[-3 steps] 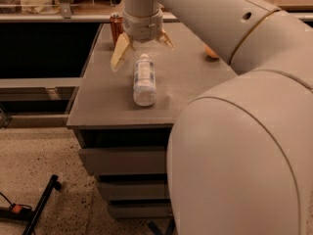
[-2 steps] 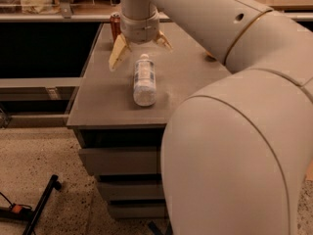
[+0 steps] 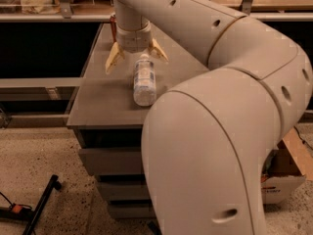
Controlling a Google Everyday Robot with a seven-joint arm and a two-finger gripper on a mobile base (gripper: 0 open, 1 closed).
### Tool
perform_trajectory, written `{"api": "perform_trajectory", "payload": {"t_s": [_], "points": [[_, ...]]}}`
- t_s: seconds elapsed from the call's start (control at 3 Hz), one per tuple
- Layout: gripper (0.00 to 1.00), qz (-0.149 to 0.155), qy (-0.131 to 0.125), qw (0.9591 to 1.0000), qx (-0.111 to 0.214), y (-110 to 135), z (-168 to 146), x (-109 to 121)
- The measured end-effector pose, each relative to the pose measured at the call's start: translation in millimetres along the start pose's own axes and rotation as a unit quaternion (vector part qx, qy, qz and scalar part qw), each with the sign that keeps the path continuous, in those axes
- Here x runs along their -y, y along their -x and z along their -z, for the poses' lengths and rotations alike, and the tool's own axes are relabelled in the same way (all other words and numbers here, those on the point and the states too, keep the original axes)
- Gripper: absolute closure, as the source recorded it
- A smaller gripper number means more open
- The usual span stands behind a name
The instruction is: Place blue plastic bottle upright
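The blue plastic bottle lies on its side on the grey cabinet top, its cap end pointing away toward the gripper. It is clear plastic with a pale label. My gripper hangs just above and behind the bottle's cap end, with its two yellowish fingers spread wide apart on either side. The fingers hold nothing. A red soda can stands behind the gripper, mostly hidden by the wrist.
My large white arm fills the right and lower part of the view and hides the cabinet's right side. The cabinet has drawers below. A black stand lies on the speckled floor at lower left. A cardboard box sits at lower right.
The arm has shifted a little to the left, and the gripper stays spread over the bottle's cap end. The bottle has not moved.
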State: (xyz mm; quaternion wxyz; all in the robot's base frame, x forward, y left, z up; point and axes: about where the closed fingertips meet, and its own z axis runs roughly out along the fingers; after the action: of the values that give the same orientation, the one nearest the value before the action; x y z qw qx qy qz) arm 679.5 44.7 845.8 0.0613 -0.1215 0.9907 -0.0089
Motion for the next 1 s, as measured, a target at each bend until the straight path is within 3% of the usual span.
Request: {"api": "perform_trajectory", "payload": {"t_s": [0.33,0.67,1.0], "points": [[0.16,-0.039,-0.005,0.9991,-0.017,1.0,-13.9,0.3],[0.40,-0.063,-0.011,0.9977,-0.025,1.4,-20.7,1.9],[0.63,-0.056,-0.007,0.9978,-0.033,2.8,-22.8,4.1]]}}
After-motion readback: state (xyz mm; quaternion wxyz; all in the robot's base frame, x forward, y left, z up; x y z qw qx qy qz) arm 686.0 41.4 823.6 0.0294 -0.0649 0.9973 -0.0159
